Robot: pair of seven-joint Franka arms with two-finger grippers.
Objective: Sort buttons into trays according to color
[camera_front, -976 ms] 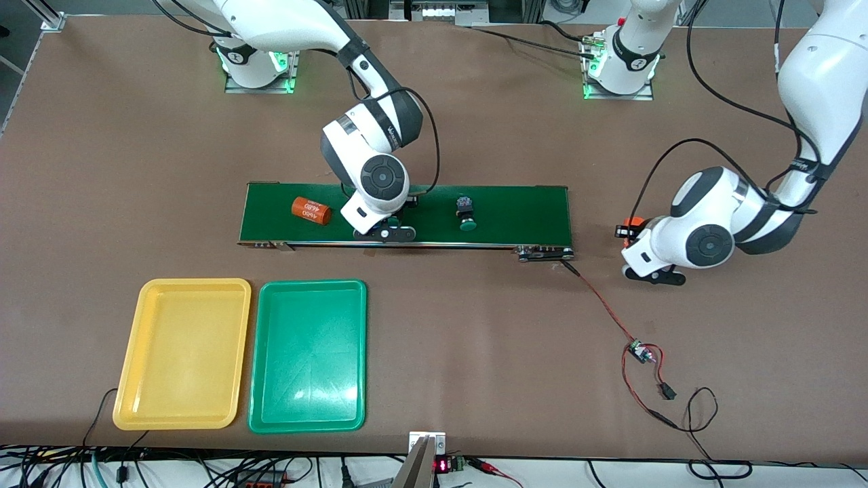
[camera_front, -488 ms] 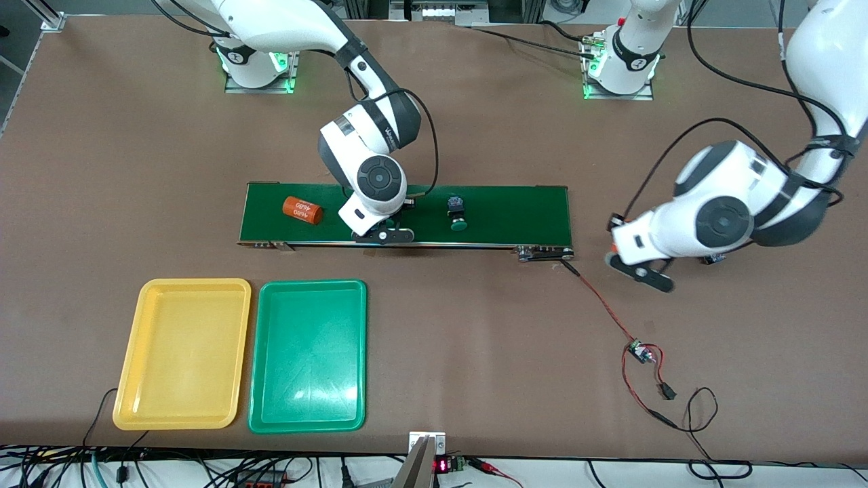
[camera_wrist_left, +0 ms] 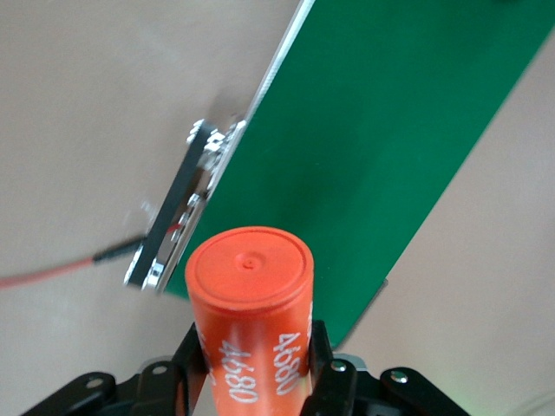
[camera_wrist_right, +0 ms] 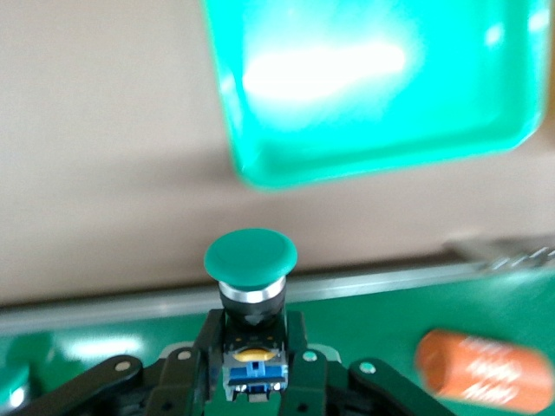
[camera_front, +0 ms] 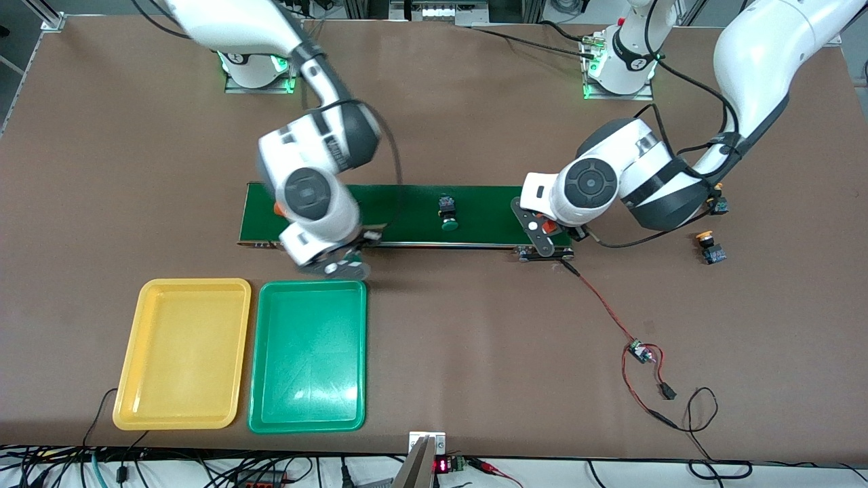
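I've got the right gripper (camera_wrist_right: 251,364) pinched on a green-capped button (camera_wrist_right: 250,260), cap up, jaws on its black-and-blue body. It is in the air over the conveyor belt's (camera_front: 488,203) front edge, near the corner of the green tray (camera_front: 308,356) closest to the belt. That's the step: carry this button to the green tray. I want to keep the clamp firm, travel over the tray's middle rather than its rim, come down low, then let go so it doesn't bounce out or tip into the yellow tray (camera_front: 182,352) just beside it. Both trays look bare.

The left gripper (camera_wrist_left: 256,381) is clamped on an orange cylinder (camera_wrist_left: 251,303) with white print, over the belt's end toward the left arm. That's not a button; I judge it's being fed onto the belt.

A second green-capped button (camera_front: 447,213) lies mid-belt. A yellow-capped button (camera_front: 708,247) lies on the table (camera_front: 475,352), well off the belt toward the left arm's end. Another orange cylinder (camera_wrist_right: 481,368) lies on the belt near the right gripper.
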